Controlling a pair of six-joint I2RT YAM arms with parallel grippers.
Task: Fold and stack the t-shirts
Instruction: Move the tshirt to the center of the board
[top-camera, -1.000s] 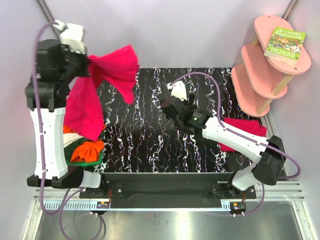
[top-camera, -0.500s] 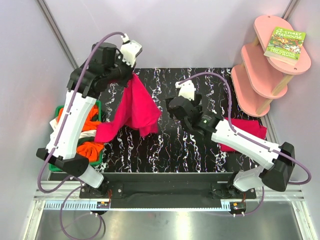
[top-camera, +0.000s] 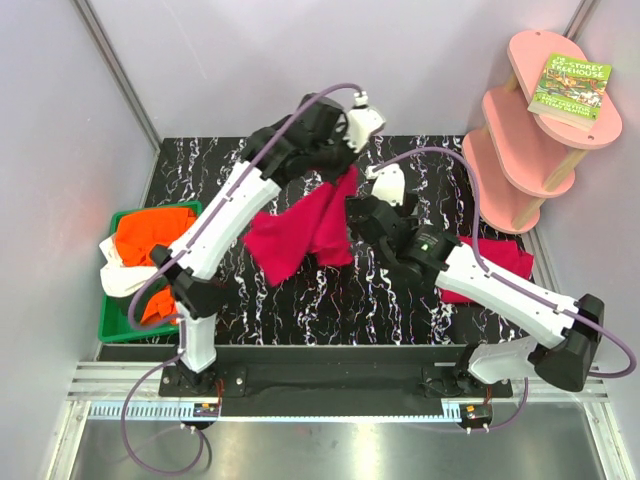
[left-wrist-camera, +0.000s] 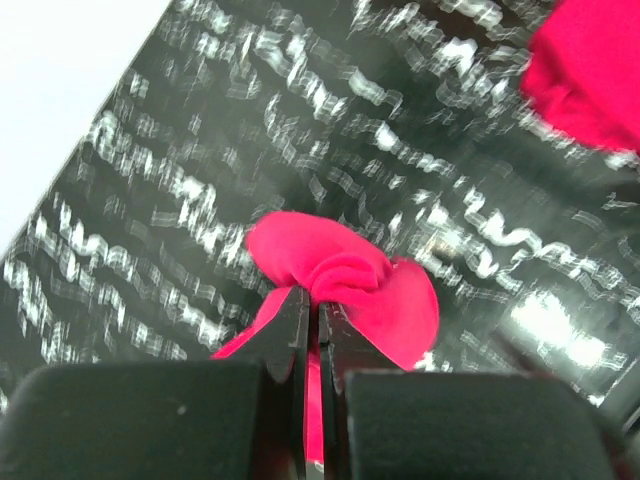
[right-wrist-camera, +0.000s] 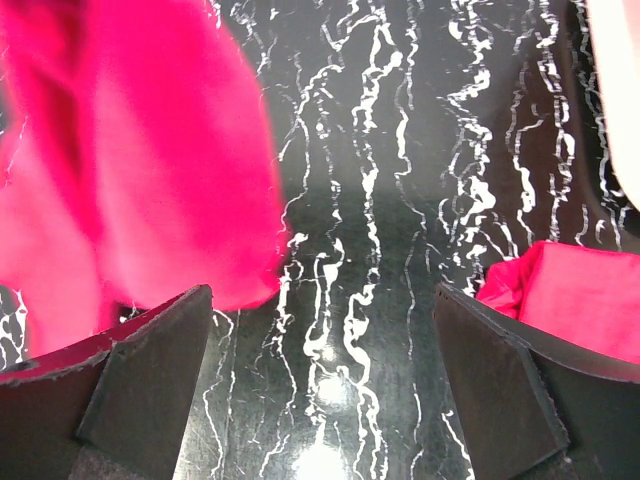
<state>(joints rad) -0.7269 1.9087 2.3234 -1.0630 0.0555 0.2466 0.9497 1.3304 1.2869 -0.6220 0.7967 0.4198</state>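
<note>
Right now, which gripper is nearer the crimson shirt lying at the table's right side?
Right. The right gripper hangs open just left of the lying shirt; the left gripper, shut on the hanging shirt, is farther off.

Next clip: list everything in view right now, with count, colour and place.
held t-shirt: one, crimson-pink, hanging from the left gripper over mid-table
second t-shirt: one, crimson-pink, lying on the table's right side, partly under the right arm
orange t-shirt: at least one, orange, in the tray
white t-shirt: one, white, over the tray's left edge
tray: one, green, left of table
table: one, black with white veins
shelf unit: one, pink, far right
book: one, green cover, top shelf
left gripper: one, black, shut on the held t-shirt
right gripper: one, black, open, empty
</note>
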